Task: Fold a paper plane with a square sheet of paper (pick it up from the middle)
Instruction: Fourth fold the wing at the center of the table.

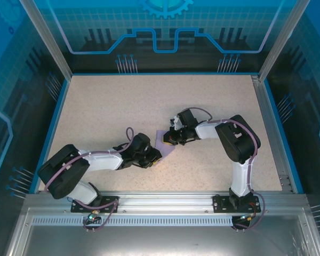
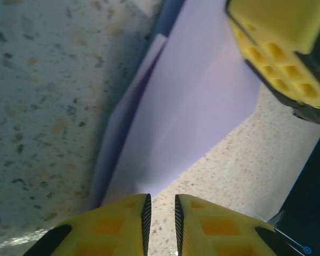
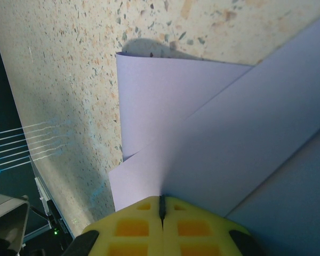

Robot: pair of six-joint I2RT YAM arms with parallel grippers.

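Right pincer (image 3: 161,205) pinches the folded sheet of paper (image 3: 229,144), crease running diagonally.

A beige speckled desk (image 1: 122,106) sits inside an enclosure. A blue border strip (image 1: 57,117) edges its left, far and right sides. Silver aluminium posts (image 1: 45,37) rise from the far corners. The blue back wall (image 1: 202,26) carries a grid, circuit-like lines and a gear emblem (image 1: 165,6). Translucent blue side panels (image 1: 10,80) flank the desk. A brushed metal rail (image 1: 165,199) spans the near edge. The lighting is bright and even.

Overhead view looks down; wrist views close, sharing paper (image 2: 192,106).
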